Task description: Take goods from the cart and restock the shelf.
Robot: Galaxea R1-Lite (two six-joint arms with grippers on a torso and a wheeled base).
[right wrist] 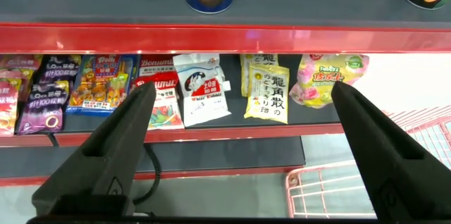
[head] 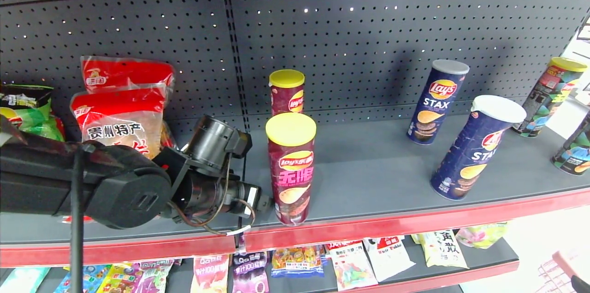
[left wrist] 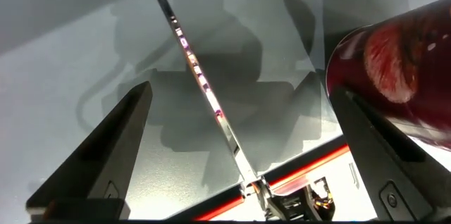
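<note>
- Risk: the maroon can (head: 291,168) stands upright close to the red lip (head: 392,226) at the front of the shelf (head: 378,168). A sideways swing of the left hand (head: 265,203) could tip it off the edge.
- Left hand (left wrist: 239,94): jaws wide apart, nothing between them. One finger (left wrist: 366,146) sits just beside the can (left wrist: 402,76); can't tell if they touch.
- Right hand (right wrist: 243,86): jaws wide apart, holding nothing, low in front of the shelf near the cart (right wrist: 331,189).
</note>
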